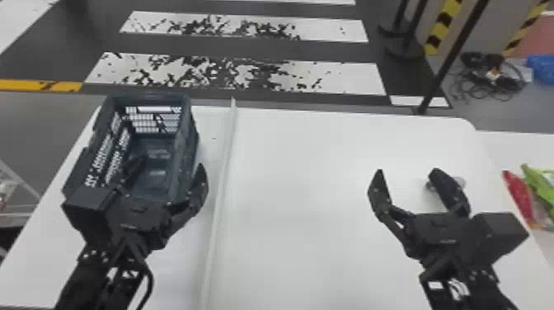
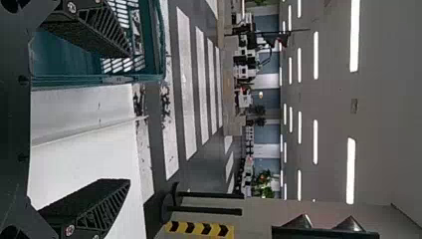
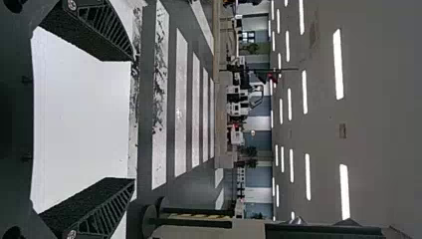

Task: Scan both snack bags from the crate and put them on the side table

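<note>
Since red bag (image 1: 517, 196) and green bag (image 1: 540, 183) lie on side table (image 1: 511, 150), scanning and placing appear finished; left gripper (image 1: 171, 164), right gripper (image 1: 407, 170): fingers spread; next, likely withdrawal.

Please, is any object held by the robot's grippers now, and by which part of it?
Nothing is held. The left gripper is open at the crate, and the right gripper is open over the white table.

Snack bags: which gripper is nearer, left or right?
Right. In the head view, the right gripper is open over the table, left of the snack bags. The left gripper is much farther left, at the near end of the crate.
</note>
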You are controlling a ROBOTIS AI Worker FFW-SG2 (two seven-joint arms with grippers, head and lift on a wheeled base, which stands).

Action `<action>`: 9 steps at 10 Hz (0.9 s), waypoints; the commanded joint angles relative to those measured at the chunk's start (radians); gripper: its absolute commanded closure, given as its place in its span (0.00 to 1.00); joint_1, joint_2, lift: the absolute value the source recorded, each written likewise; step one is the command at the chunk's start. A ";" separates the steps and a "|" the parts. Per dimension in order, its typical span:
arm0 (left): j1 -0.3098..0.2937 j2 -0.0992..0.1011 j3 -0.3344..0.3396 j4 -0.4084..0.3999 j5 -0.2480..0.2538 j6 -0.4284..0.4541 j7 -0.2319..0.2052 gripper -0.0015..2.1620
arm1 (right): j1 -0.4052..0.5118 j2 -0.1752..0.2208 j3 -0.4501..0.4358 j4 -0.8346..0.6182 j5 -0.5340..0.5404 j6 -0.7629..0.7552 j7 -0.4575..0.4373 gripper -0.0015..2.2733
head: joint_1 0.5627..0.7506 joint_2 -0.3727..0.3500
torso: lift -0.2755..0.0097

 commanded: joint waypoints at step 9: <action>0.036 0.000 -0.008 -0.050 -0.029 0.038 0.018 0.05 | 0.024 -0.022 -0.018 0.000 -0.017 0.000 -0.025 0.03 | 0.70 0.44 | 0.66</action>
